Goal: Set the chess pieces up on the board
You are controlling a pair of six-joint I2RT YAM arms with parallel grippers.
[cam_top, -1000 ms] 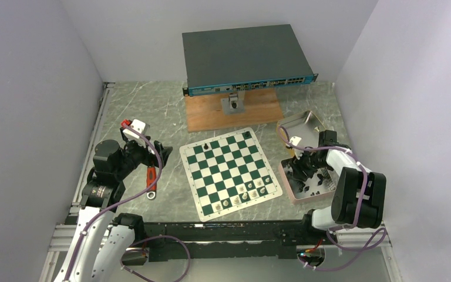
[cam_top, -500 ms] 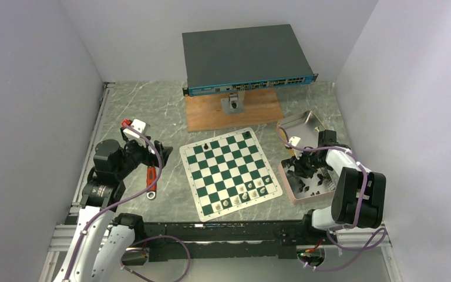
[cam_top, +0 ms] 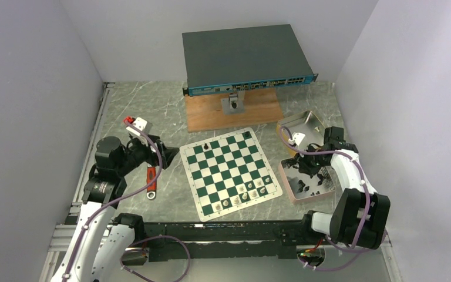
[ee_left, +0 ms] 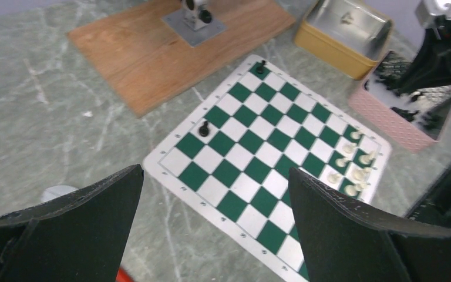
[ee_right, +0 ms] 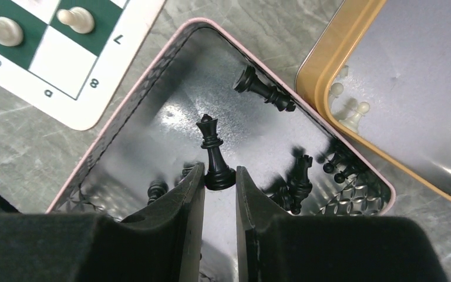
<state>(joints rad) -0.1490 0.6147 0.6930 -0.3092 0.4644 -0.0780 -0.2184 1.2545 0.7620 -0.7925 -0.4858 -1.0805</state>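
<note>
The green and white board (cam_top: 229, 170) lies mid-table with two black pieces (cam_top: 205, 144) at its far edge and several white pieces (cam_top: 246, 191) along its near edge. My right gripper (cam_top: 306, 166) is over the pink tray (cam_top: 290, 187). In the right wrist view it (ee_right: 219, 183) is shut on the base of a tall black piece (ee_right: 211, 144), with several more black pieces (ee_right: 264, 91) lying in the tray (ee_right: 123, 117). My left gripper (cam_top: 163, 154) is open and empty left of the board; in its wrist view it (ee_left: 215, 176) looks over the board (ee_left: 270, 141).
A yellow tin (cam_top: 302, 124) with a few white pieces (ee_right: 355, 114) touches the tray's far side. A red-handled wrench (cam_top: 151, 179) lies left of the board. A network switch (cam_top: 243, 59) and a wooden plank (cam_top: 211, 117) with a metal bracket (cam_top: 233, 104) stand behind.
My right gripper has risen from the tray and drawn back a little with the tall black piece in it. My left gripper has shifted slightly toward the board.
</note>
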